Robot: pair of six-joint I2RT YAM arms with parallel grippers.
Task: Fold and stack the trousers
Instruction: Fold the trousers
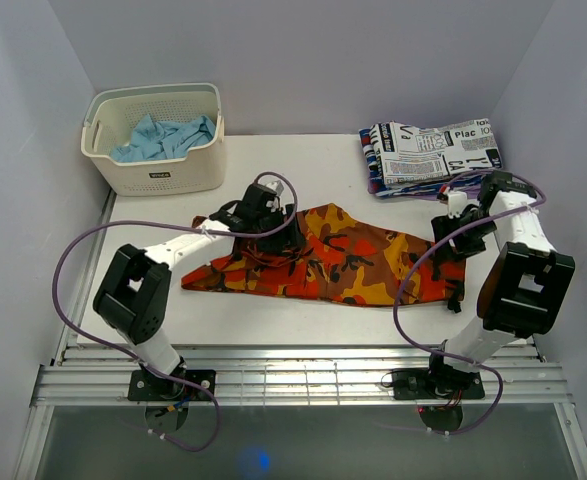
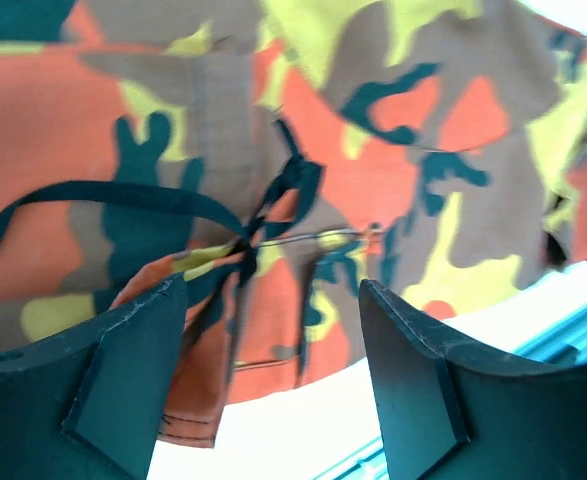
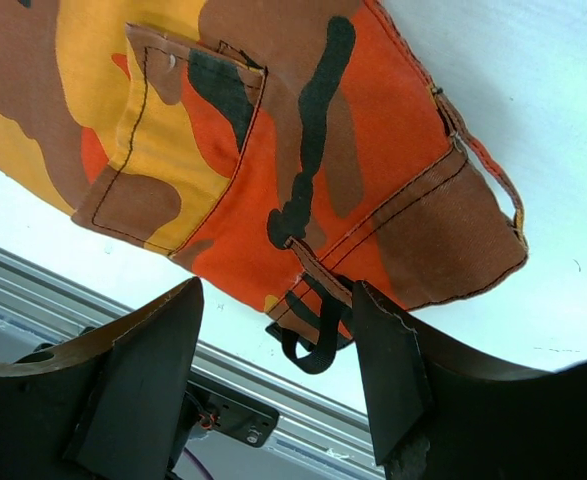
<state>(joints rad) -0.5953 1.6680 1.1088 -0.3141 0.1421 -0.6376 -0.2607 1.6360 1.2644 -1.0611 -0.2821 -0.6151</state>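
top: one trousers (image 1: 343, 265) spread flat mid-table (image 1: 303, 160); one basket (image 1: 153, 180) back-left, one blue cloth (image 1: 163, 138) inside; one printed garment (image 1: 433, 150) back-right | left wrist: left gripper (image 2: 273, 295) released, two fingers (image 2: 123, 400) apart over trousers | right wrist: right gripper (image 3: 278, 295) released, two fingers (image 3: 138, 390) apart over trousers' pocket end

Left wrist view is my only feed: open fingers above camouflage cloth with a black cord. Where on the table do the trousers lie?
Observer: The trousers lie sideways across the middle of the table, not yet stacked.
Operator: And the other arm?
Observer: The right tool hangs open over the trousers' right end, by a belt loop.
Operator: Any other clothing out there?
Observer: A folded newspaper-print garment sits at the far right corner.
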